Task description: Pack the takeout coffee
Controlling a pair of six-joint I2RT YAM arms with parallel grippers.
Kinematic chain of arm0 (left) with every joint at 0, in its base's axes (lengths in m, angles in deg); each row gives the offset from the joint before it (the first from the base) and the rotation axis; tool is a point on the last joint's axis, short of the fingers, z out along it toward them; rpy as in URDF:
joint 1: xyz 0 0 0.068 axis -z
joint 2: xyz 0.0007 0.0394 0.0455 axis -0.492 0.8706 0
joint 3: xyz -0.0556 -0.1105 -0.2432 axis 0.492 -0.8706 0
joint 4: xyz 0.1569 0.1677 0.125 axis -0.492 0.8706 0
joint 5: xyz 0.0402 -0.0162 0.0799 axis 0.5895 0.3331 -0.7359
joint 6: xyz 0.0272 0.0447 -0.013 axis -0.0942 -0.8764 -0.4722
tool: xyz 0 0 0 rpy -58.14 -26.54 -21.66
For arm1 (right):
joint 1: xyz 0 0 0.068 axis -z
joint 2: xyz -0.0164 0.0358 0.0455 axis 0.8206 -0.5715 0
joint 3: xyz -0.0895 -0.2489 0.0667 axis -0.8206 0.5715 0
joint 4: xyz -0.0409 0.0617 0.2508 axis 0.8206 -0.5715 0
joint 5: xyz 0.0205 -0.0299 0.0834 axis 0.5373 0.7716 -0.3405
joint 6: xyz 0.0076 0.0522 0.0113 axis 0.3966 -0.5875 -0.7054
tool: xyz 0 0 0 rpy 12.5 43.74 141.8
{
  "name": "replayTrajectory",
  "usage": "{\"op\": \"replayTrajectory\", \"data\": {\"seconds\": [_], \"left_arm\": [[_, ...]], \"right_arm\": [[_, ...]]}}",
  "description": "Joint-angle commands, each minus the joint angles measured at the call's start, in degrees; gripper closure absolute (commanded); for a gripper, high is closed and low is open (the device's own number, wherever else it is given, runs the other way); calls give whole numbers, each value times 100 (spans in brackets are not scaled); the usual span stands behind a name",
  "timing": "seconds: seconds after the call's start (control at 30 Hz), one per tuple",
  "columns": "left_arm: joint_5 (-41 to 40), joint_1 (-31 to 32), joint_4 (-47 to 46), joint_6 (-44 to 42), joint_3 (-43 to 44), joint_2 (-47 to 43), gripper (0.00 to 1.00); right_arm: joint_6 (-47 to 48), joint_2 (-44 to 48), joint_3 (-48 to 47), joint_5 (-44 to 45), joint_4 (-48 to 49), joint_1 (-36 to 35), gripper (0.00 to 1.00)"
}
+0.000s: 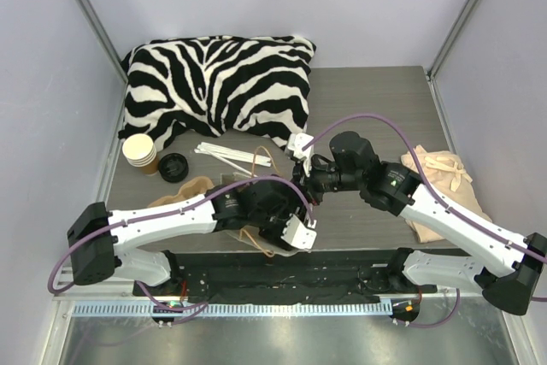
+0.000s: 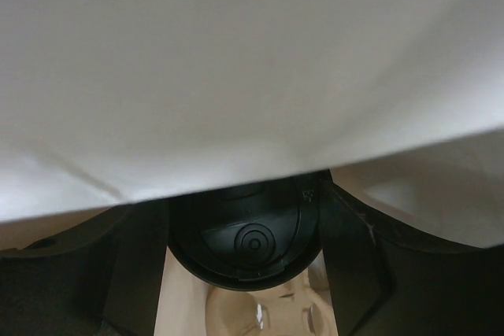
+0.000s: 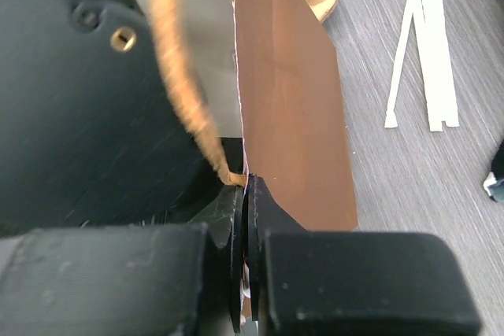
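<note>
Now R claw pinches paper bag; L claw grips takeout coffee.

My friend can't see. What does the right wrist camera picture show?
The right gripper is shut on the edge of a brown paper bag, its twisted handle curving up beside it. Thin white sticks lie on the grey table behind.

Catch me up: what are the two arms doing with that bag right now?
The right fingers are pinched shut on the edge of the brown paper bag, next to its twisted handle, holding it up. The left fingers are inside the bag, one on each side of the takeout coffee, and appear to be gripping it. Only its black lid shows. The cup has not been let go yet.
</note>
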Motion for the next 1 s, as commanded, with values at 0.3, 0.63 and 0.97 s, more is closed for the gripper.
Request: {"op": "replayTrajectory", "data": {"seconds": [0.3, 0.63, 0.97], "left_arm": [[269, -559, 64, 300, -814, -505, 81], [427, -568, 108, 600, -498, -954, 51], [646, -568, 265, 521, -515, -1112, 31]], "right_arm": [[77, -62, -244, -502, -110, -22, 99], [138, -168, -332, -528, -180, -22, 99], [226, -256, -473, -423, -277, -22, 99]]}}
